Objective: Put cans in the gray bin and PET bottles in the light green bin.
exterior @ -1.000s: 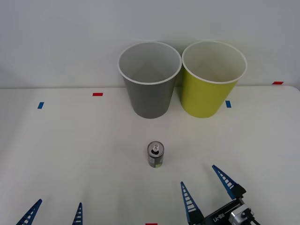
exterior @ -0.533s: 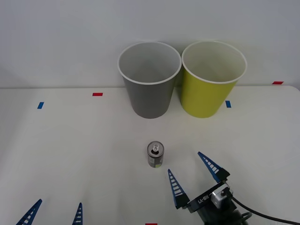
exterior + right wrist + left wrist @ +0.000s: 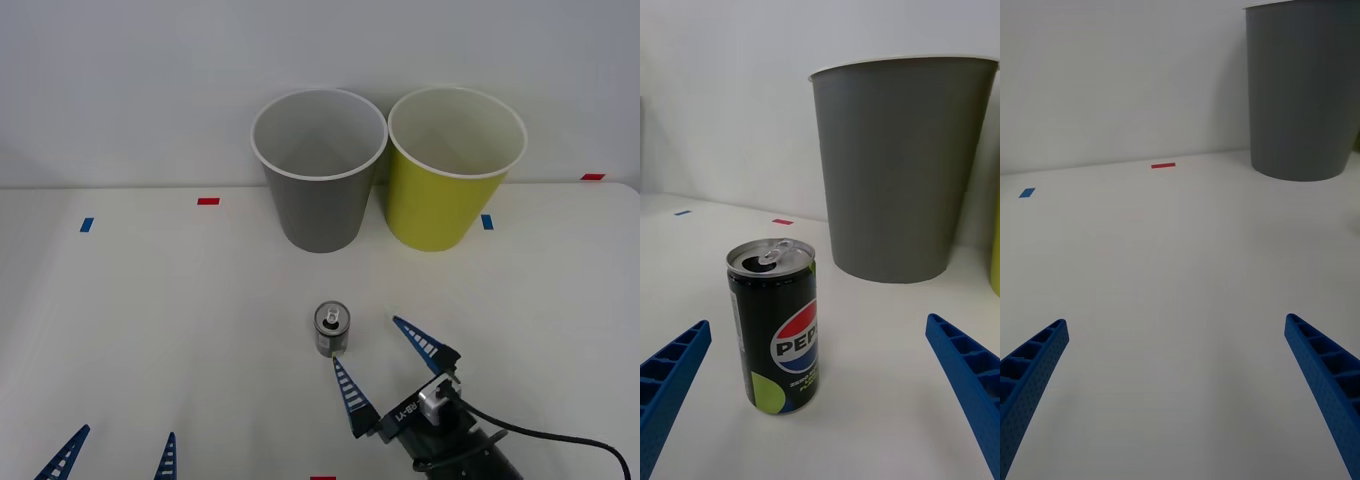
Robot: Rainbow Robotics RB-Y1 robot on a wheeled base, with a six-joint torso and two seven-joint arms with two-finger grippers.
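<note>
The right pincer point(image 3: 385, 355), spread wide and empty, angles low toward the small dark gray aluminium can point(image 3: 331, 330), which stands upright on the white counter point(image 3: 150, 320) before the tall gray plastic bin point(image 3: 319, 170). The left pincer point(image 3: 115, 450) waits, spread wide, well left of the can.

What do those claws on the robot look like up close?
Each claw has two long, pointed blue fingers, ribbed like little ladders. The right claw sits on a black body with white lettering, a silvery block and a black cable trailing behind. The left claw has matching blue fingers.
</note>
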